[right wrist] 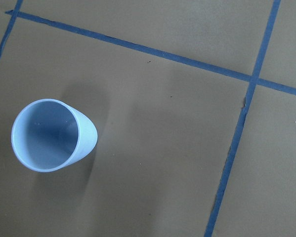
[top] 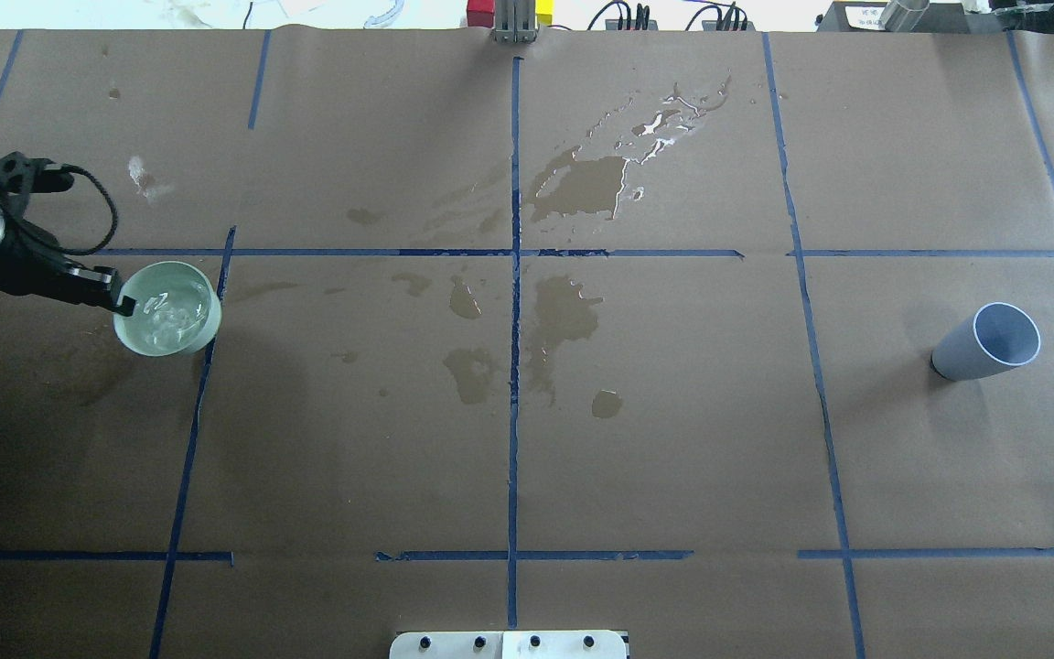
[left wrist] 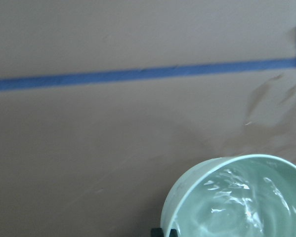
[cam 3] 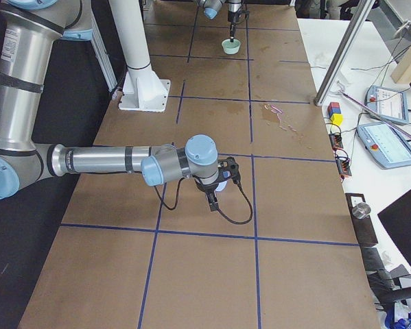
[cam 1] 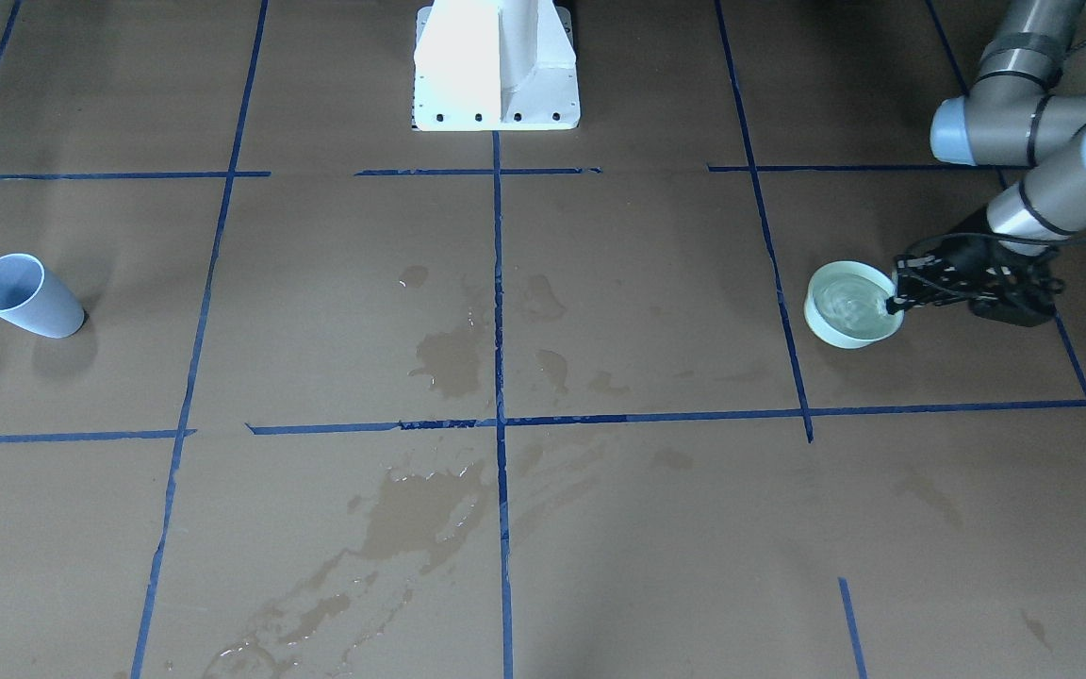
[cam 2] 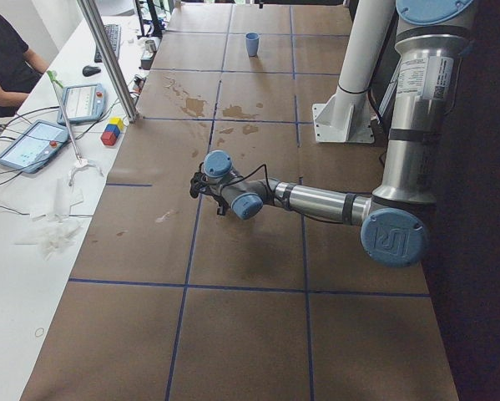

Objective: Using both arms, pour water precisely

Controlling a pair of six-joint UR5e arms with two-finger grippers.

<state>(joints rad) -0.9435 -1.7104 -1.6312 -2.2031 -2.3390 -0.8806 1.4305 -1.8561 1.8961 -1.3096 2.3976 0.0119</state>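
Note:
A pale green cup [top: 161, 349] hangs above the brown table at my left side. It holds clear rippling water [top: 166, 311]. My left gripper [top: 124, 304] is shut on the cup's near rim, also in the front view [cam 1: 892, 304] and at the bottom of the left wrist view [left wrist: 162, 232]. A light blue cup [top: 975, 352] stands alone at my right, and looks empty in the right wrist view [right wrist: 54, 133]. My right gripper [cam 3: 213, 199] shows only in the exterior right view, hanging over the blue cup. It is open.
Dark wet stains [top: 573, 183] spread over the table's middle and far side. The white pedestal [cam 1: 496, 66] stands at the robot's edge. Blue tape lines [top: 514, 366] grid the paper. An operators' bench with tablets [cam 3: 387, 103] and a metal post [cam 3: 342, 55] lines the far edge.

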